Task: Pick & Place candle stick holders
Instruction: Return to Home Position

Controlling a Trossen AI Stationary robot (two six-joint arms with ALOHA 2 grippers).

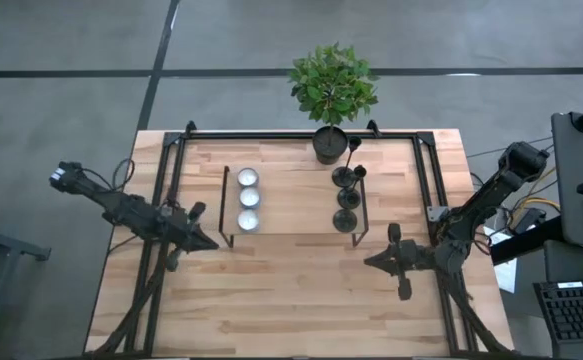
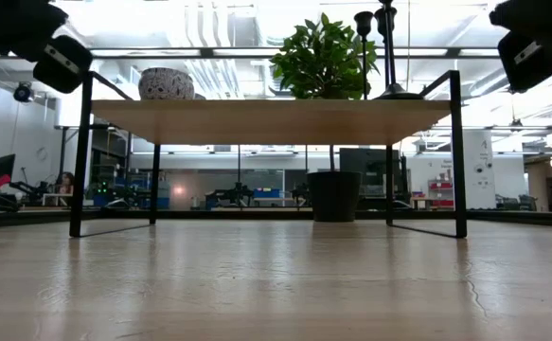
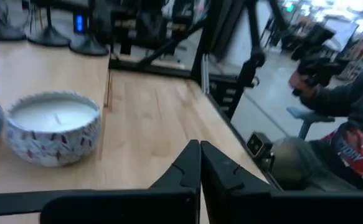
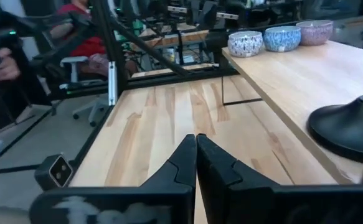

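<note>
Three black candle stick holders (image 1: 347, 198) stand in a row by their disc bases along the right end of a raised wooden shelf (image 1: 296, 200). Their stems (image 2: 386, 38) rise above the shelf in the low view. One disc base (image 4: 349, 127) shows close in the right wrist view, and the bases (image 3: 88, 45) show far off in the left wrist view. My left gripper (image 1: 206, 240) (image 3: 200, 146) is shut, off the shelf's near left corner. My right gripper (image 1: 371, 262) (image 4: 197, 140) is shut, off the shelf's near right corner. Neither touches anything.
Three white candles in patterned bowls (image 1: 248, 198) (image 3: 53, 127) (image 4: 245, 43) line the shelf's left end. A potted plant (image 1: 329, 143) stands at the table's far edge. A black frame (image 1: 176, 150) rims the table. Bare wood (image 1: 291, 300) lies near the front edge. A person's sleeve (image 3: 349, 93) shows beyond the table.
</note>
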